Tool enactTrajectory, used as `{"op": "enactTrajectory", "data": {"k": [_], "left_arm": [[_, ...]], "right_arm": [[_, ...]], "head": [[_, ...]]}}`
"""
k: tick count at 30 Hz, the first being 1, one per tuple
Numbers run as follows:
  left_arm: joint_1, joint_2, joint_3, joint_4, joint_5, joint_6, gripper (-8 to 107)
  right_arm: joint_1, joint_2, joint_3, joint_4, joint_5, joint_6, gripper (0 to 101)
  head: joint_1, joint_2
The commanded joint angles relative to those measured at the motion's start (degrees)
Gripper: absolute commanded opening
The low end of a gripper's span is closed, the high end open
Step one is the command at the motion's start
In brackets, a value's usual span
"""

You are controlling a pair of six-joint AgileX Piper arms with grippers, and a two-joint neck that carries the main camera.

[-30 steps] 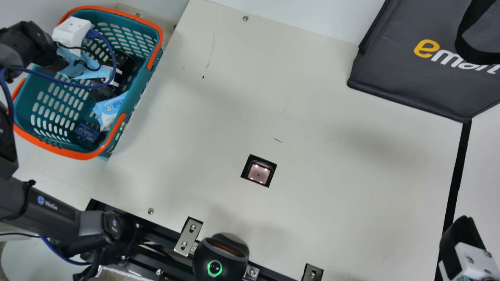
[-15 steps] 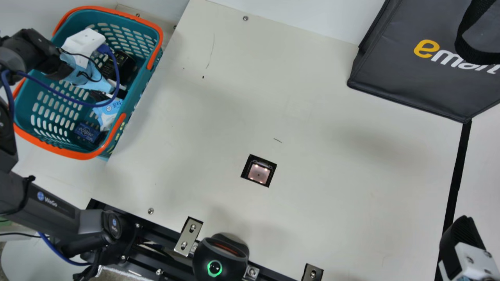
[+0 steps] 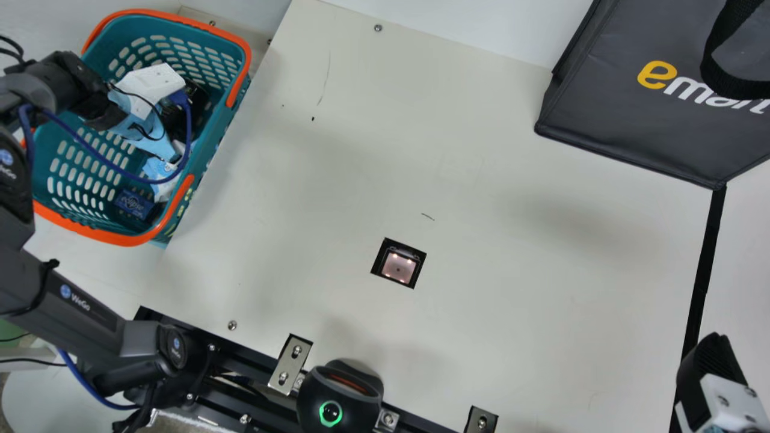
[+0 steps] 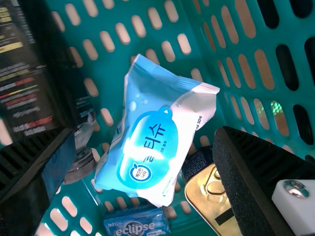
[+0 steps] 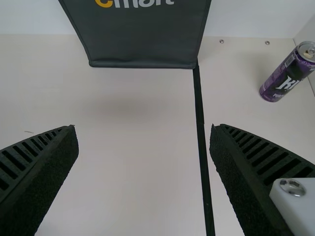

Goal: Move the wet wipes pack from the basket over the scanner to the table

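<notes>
My left gripper hangs over the basket, its fingertips hidden behind its own blue-and-white housing. The blue-and-white wet wipes pack lies low in the basket, partly behind the gripper's cable. In the left wrist view the open gripper has the wipes pack between and beyond its spread fingers, not held. The scanner is set into the table. At the lower right, my right gripper is over the table; in the right wrist view this gripper stands open, with nothing between its fingers.
Also in the basket are a black box, a gold-topped tin and a blue eclipse pack. A dark bag stands at the back right. A purple can stands at the table's right.
My left gripper has moved right and toward the near side inside the basket's outline, nearing the wipes pack and covering part of it. The right gripper has kept still.
</notes>
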Motion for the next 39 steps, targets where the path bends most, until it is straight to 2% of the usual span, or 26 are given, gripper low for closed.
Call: {"op": "enactTrajectory", "data": {"k": [1,16,39], "left_arm": [[-0.41,0.57,-0.23,0.48,-0.18,0.25,90],[-3.60,4.47,-1.58,4.43,-0.30,-0.43,90],[-6.05,7.25,0.70,8.72,-2.28,-3.21,90]], "right_arm": [[0.00,0.00,0.00,0.00,0.00,0.00,95],[0.00,0.00,0.00,0.00,0.00,0.00,95],[0.00,0.00,0.00,0.00,-0.03,0.00,95]], "head": [[-1.75,0.23],[-1.75,0.23],[-1.75,0.23]]}}
